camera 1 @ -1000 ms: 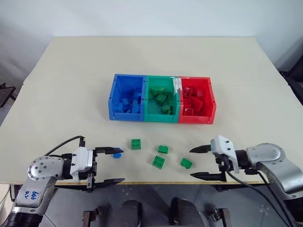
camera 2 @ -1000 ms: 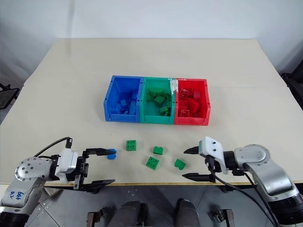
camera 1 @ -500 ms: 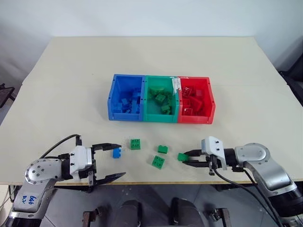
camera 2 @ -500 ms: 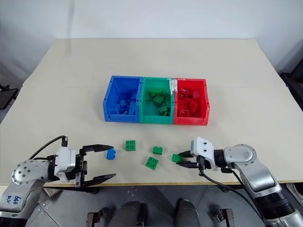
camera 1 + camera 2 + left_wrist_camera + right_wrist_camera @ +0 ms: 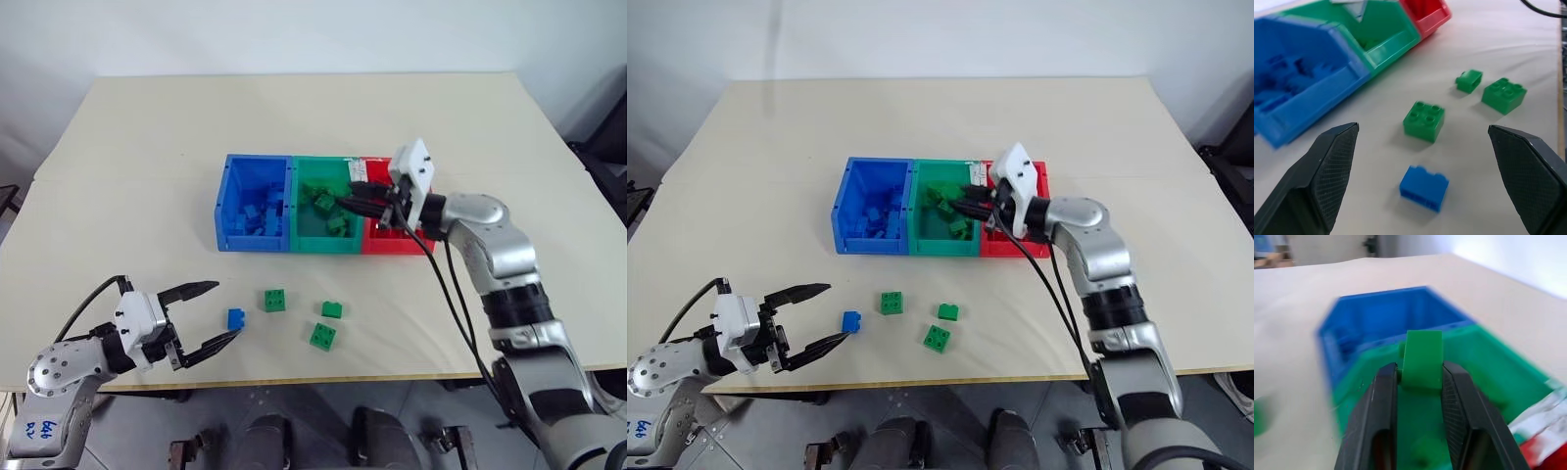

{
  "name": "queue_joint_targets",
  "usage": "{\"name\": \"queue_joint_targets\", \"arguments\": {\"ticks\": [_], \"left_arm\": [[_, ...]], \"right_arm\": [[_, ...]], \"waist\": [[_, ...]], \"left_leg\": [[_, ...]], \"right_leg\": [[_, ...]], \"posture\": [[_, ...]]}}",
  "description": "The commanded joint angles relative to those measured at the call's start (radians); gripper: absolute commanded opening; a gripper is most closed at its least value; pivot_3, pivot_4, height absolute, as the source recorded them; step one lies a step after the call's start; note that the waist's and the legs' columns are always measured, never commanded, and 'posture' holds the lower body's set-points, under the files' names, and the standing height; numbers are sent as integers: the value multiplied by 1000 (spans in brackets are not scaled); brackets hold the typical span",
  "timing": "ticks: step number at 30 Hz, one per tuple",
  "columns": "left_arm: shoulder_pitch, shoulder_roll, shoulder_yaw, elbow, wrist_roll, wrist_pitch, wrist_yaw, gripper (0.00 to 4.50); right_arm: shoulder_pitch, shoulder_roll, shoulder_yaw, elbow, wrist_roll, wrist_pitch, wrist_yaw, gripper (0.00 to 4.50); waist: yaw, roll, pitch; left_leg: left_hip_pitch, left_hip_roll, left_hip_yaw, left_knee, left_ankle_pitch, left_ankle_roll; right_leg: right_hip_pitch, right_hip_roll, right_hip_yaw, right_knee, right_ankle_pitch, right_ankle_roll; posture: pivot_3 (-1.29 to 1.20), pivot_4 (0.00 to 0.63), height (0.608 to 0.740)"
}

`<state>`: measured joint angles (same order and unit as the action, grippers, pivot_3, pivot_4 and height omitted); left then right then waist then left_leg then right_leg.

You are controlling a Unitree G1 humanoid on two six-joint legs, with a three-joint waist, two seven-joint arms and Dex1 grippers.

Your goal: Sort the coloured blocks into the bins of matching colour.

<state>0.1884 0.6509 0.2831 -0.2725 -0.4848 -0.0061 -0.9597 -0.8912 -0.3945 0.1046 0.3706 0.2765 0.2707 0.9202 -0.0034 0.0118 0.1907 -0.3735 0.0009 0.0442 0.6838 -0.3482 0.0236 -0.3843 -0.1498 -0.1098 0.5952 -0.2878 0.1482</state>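
The three joined bins stand mid-table: blue bin (image 5: pixel 250 242), green bin (image 5: pixel 328 245), red bin (image 5: pixel 392 247), each holding several blocks of its own colour. My right gripper (image 5: pixel 345 200) hovers over the green bin, shut on a green block (image 5: pixel 1421 360) pinched between its fingers. A blue block (image 5: pixel 236 319) lies on the table near the front edge, just ahead of my left gripper (image 5: pixel 226 309), which stands open and level with nothing in it. Three green blocks lie loose to its right: a square one (image 5: pixel 275 300), a narrow one (image 5: pixel 332 309) and another square one (image 5: pixel 323 336).
The beige table (image 5: pixel 147 176) has wide bare room behind and to both sides of the bins. Its front edge runs just under the left gripper. A strip of white tape (image 5: pixel 361 172) sits on the wall between the green and red bins.
My right gripper shut on the rightmost green block on the table, lifted it and carried it forward to above the green bin. My left gripper drew slightly left, still open.
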Motion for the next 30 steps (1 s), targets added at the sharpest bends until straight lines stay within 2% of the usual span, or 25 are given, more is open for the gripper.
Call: {"name": "queue_joint_targets", "arguments": {"ticks": [1, 2, 7, 11, 16, 19, 22, 26, 30], "left_arm": [[15, -2, 29, -58, -26, 4, 14, 4500], [20, -2, 32, -68, -41, 22, 15, 4500], [23, -1, 24, -88, -54, 61, 16, 4500], [-18, -6, 3, -70, -43, 72, 21, 4500], [-103, 5, -58, -10, -17, 88, -8, 4500], [-172, 5, -108, 40, -3, 82, -46, 4500], [-240, -6, -148, 82, 4, 73, -75, 4500], [-292, -14, -188, 110, 24, 36, -115, 4500], [-304, -15, -191, 139, 37, -3, -133, 4500]], "right_arm": [[-57, 23, -15, 78, -30, -69, -12, 809], [-69, 30, -22, 91, -27, -84, -7, 1538], [-48, 16, -44, 61, -10, -107, 28, 3208], [67, -49, -86, -78, 45, -100, 103, 4461], [339, -187, -216, -309, 193, -165, 277, 4461], [529, -306, -293, -329, 191, -216, 366, 4461], [648, -382, -363, -291, 184, -248, 386, 4461], [711, -428, -398, -221, 167, -316, 416, 4461], [692, -419, -359, -205, 137, -338, 396, 4461]], "waist": [[-1, 0, 0], [-2, 0, 0], [-5, 0, 0], [4, 0, 0], [21, -1, 0], [19, -1, 0], [24, -1, 0], [17, -1, 0], [4, -1, 0]], "left_leg": [[-1, 0, 0, 0, 0, 0], [-1, 0, 0, 0, 0, 0], [-3, -1, 5, 0, 0, 0], [-3, -1, 5, 0, 0, 0], [-3, -3, 7, 0, 0, 1], [-2, -3, 11, 0, 0, 1], [-1, -3, 19, 0, 0, 1], [2, -2, 22, 0, 0, 1], [3, -1, 22, 0, 0, 0]], "right_leg": [[-1, 0, 0, 0, 0, 0], [-2, 0, 0, 0, 0, 0], [-7, 0, 0, 4, 0, 0], [-6, 0, 0, 4, 0, 0], [-6, 0, 0, 3, 0, 0], [-6, 0, 0, 2, 0, 0], [-6, 1, 1, 2, 0, 0], [-5, 1, 4, 4, 0, 0], [-6, 1, 4, 5, 0, 0]], "posture": [[0, 150, 740], [0, 150, 740], [0, 150, 740], [0, 150, 740], [0, 150, 740], [0, 150, 740], [0, 150, 740], [0, 150, 740], [0, 150, 740]]}}
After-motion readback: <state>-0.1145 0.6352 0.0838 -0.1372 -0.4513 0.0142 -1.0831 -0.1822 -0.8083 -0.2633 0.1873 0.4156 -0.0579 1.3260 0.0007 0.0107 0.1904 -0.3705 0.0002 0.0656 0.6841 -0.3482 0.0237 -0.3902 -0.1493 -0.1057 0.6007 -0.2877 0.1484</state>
